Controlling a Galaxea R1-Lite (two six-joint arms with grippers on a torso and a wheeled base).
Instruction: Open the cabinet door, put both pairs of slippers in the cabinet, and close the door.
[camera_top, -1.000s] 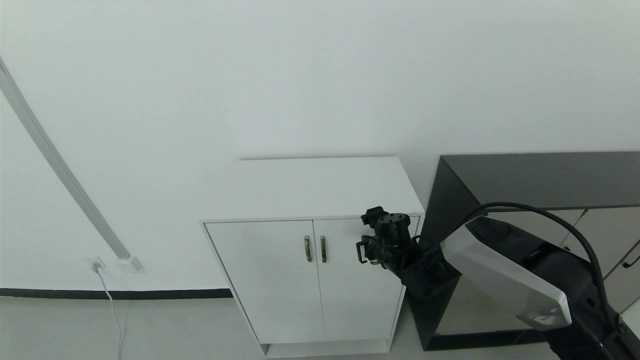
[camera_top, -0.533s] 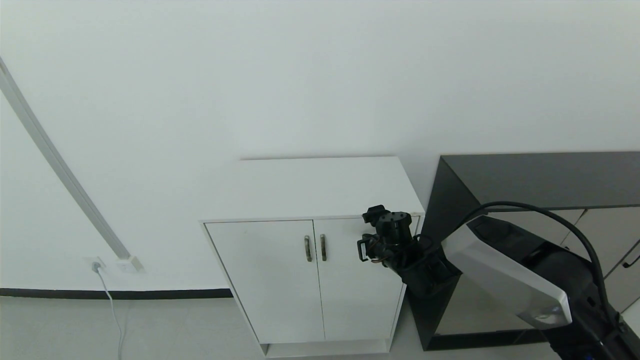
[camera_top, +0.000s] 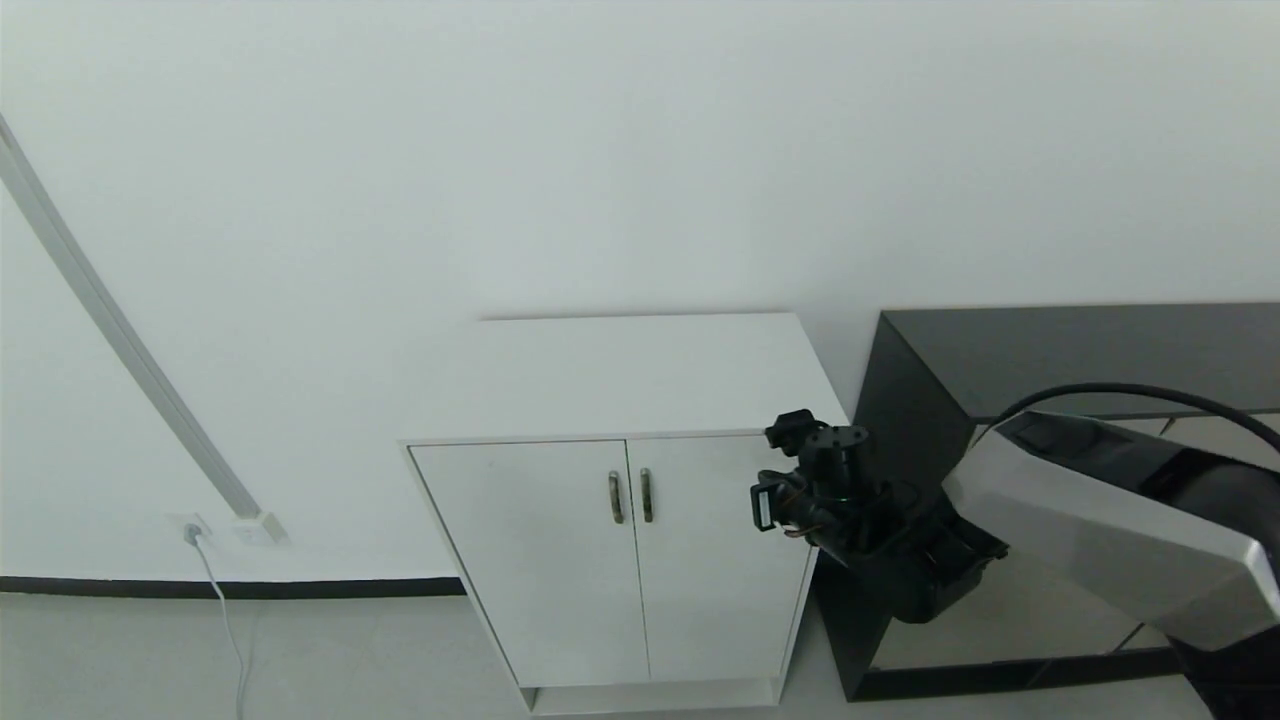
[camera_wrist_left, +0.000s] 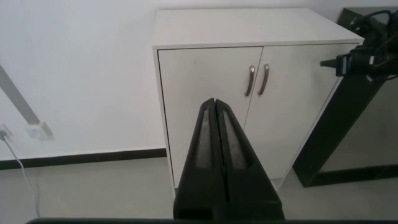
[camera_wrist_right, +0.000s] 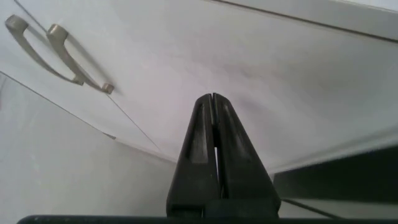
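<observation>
You had the white cabinet (camera_top: 620, 560) in the lower middle of the head view, standing against the wall with both doors closed and flush. Its left handle (camera_top: 616, 497) and right handle (camera_top: 646, 497) stood upright side by side at the seam between the doors, near their upper edge.

Your right gripper (camera_top: 763, 506) hung in front of the upper right part of the right door (camera_top: 715, 590), to the right of the handles and apart from them. Whether it touched the panel could not be told. Its fingers (camera_wrist_right: 200, 137) were pressed together with nothing between them.

Your left gripper (camera_wrist_left: 214, 102) faced the cabinet front from farther back, likewise pressed together and holding nothing.

A dark cabinet (camera_top: 1050, 350) stood just beside the white one at the right of the frame. At lower left a wall socket (camera_top: 190, 530) carried a grey cable (camera_top: 228, 625) down to the floor. A pale conduit (camera_top: 110, 320) slanted up the wall toward the left edge.
</observation>
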